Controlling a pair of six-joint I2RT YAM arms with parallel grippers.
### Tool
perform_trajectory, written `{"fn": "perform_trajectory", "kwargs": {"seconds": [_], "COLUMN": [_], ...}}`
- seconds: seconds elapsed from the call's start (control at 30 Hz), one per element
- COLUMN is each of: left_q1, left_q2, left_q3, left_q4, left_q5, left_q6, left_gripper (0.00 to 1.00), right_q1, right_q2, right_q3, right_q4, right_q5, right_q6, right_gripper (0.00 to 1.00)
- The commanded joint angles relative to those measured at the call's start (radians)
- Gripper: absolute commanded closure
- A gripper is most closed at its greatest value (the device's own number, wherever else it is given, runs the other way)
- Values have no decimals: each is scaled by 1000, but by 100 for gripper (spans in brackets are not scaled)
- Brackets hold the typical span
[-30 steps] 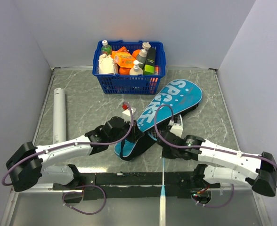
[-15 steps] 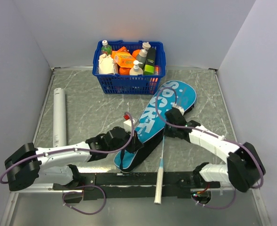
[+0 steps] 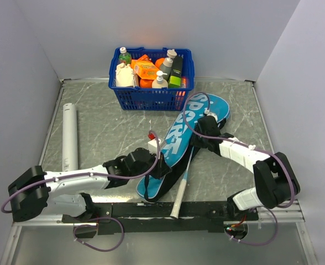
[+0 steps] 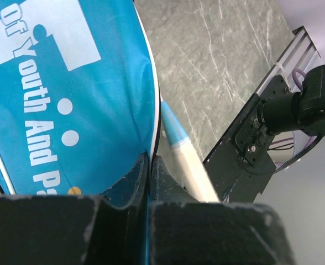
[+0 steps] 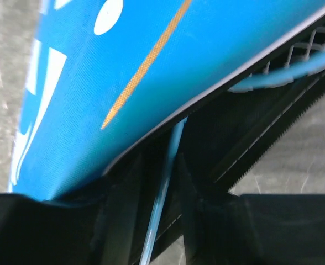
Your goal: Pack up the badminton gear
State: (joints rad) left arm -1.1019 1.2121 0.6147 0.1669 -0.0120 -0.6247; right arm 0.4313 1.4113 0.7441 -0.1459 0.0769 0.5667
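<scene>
The teal "SPORT" case (image 3: 187, 127) lies slantwise on the table, its narrow end toward the arms. My left gripper (image 3: 158, 162) is shut on the case's lower edge (image 4: 68, 83), the cloth pinched between its fingers (image 4: 149, 160). A racket lies partly inside the case: its white handle (image 3: 178, 201) and pale blue shaft (image 3: 188, 165) stick out toward the front. My right gripper (image 3: 198, 144) stands open around that shaft (image 5: 165, 182), with a gap on each side (image 5: 157, 160). The racket's strung head (image 5: 295, 61) shows inside the case's unzipped side. The long white tube (image 3: 69, 135) lies at the left.
A blue plastic basket (image 3: 151, 99) of bottles and orange packs stands at the back, just behind the case's wide end. The black mounting rail (image 3: 151, 210) runs along the front edge under the racket handle. Grey walls close in the table on three sides.
My right arm swung from the front toward the case, sliding the racket farther in, and its jaws have now come apart off the shaft. The handle moved left. The left gripper kept its grip.
</scene>
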Motion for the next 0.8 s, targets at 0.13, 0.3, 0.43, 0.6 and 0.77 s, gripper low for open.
{"fn": "perform_trajectory", "kwargs": {"seconds": [0.13, 0.3, 0.43, 0.6, 0.77], "left_q1": [-19, -19, -19, -19, -19], "left_q2": [67, 99, 122, 132, 136], "left_q3": [97, 109, 123, 126, 117], "left_q4": [69, 98, 106, 121, 134], "left_q5": [41, 63, 64, 69, 72], "left_q6": [8, 8, 11, 10, 0], "left_gripper": [99, 99, 99, 99, 99], "right_q1": [6, 35, 81, 156, 312], "right_q2": [-242, -487, -621, -739, -744], "right_q3": [-38, -138, -204, -308, -371], "right_q4": [-43, -243, -375, -414, -342], "right_q5": [-35, -72, -161, -272, -296], "right_q6": [-18, 16, 76, 165, 303], "right_gripper": [49, 47, 46, 45, 43]}}
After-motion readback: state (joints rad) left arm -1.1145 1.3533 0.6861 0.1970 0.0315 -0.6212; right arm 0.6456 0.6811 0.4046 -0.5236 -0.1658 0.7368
